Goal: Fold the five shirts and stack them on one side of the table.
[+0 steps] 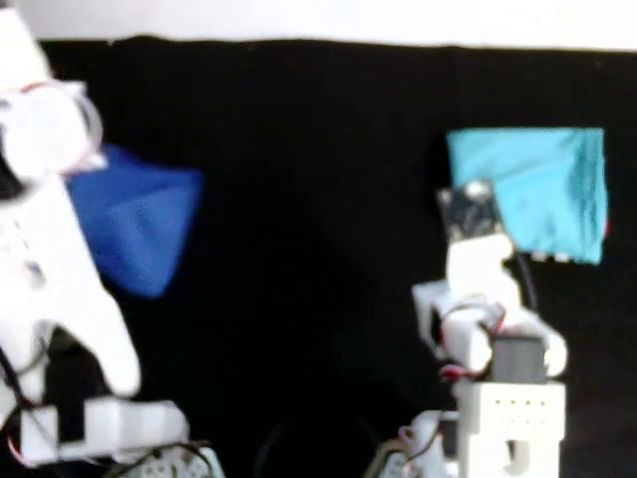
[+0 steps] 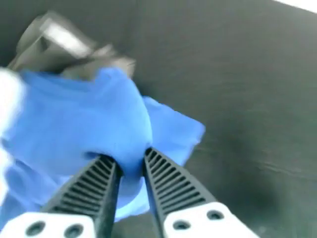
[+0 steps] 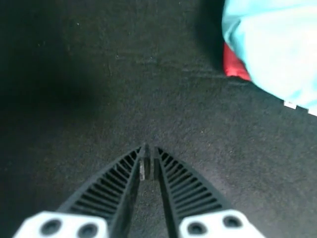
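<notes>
A blue shirt (image 1: 139, 224) hangs bunched at the left of the black table, and my left gripper (image 2: 128, 159) is shut on a fold of the blue shirt (image 2: 84, 124), holding it above the cloth. A folded light-blue shirt (image 1: 542, 189) lies at the right, on top of a stack; a red shirt (image 3: 234, 68) peeks out under the light-blue shirt (image 3: 275, 47). My right gripper (image 3: 147, 153) is shut with nothing in it, low over bare black cloth beside that stack.
The black tablecloth (image 1: 318, 199) covers the whole table, with a white wall strip along its far edge. The left arm's white body (image 1: 60, 289) stands at the front left and the right arm's base (image 1: 503, 398) at the front right.
</notes>
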Robot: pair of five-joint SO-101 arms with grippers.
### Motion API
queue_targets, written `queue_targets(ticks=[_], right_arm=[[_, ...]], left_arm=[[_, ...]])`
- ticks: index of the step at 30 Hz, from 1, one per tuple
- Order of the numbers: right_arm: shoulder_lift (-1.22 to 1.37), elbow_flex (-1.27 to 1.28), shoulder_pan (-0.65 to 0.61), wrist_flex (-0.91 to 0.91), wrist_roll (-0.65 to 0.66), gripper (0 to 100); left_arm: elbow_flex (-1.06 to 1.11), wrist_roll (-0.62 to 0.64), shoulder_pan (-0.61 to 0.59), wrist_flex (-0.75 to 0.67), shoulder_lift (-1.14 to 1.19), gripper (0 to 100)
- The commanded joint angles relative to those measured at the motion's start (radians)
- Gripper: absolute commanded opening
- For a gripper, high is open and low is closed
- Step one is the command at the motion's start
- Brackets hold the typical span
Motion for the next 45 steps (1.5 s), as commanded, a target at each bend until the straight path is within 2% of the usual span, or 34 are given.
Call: queue_targets(ticks=[1, 5, 9, 12, 17, 20, 24, 28, 32, 36, 40, 42, 45], right_arm=[[-0.03, 0.064, 0.099, -0.067, -0.002, 2.9], [-0.03, 0.12, 0.248, -0.136, -0.002, 10.7], [-0.03, 0.143, 0.346, -0.193, -0.002, 18.8], [-0.031, 0.136, 0.366, -0.209, -0.008, 19.3], [-0.028, 0.101, 0.309, -0.208, -0.008, 19.3], [-0.027, 0.082, 0.232, -0.209, -0.008, 19.3], [0.005, 0.047, 0.082, -0.209, -0.009, 19.8], [0.171, -0.053, -0.039, -0.202, -0.074, 19.8], [0.378, -0.191, -0.182, -0.162, -0.14, 19.8], [0.556, -0.303, -0.392, -0.093, -0.16, 19.9], [0.699, -0.372, -0.63, -0.077, -0.124, 19.9], [0.768, -0.403, -0.73, -0.082, -0.118, 19.9], [0.898, -0.463, -0.806, -0.096, -0.12, 20.0]], left_arm=[[-0.035, 0.008, 0.208, 0.002, -0.134, 1], [-0.035, 0.025, 0.369, -0.031, -0.202, 1], [-0.031, 0.135, 0.409, -0.061, -0.226, 1], [-0.008, 0.155, 0.394, -0.044, -0.197, 1], [0.243, 0.15, 0.199, -0.005, -0.16, 1], [0.496, 0.115, 0.068, -0.005, -0.153, 1], [0.855, -0.089, -0.048, -0.015, -0.153, 1], [1.086, -0.187, -0.214, -0.149, -0.16, 1], [1.164, -0.239, -0.418, -0.339, -0.153, 1], [1.182, -0.275, -0.555, -0.456, -0.153, 1], [1.178, -0.275, -0.604, -0.474, -0.153, 2], [1.176, -0.275, -0.607, -0.474, -0.153, 6], [1.171, -0.273, -0.607, -0.474, -0.153, 14]])
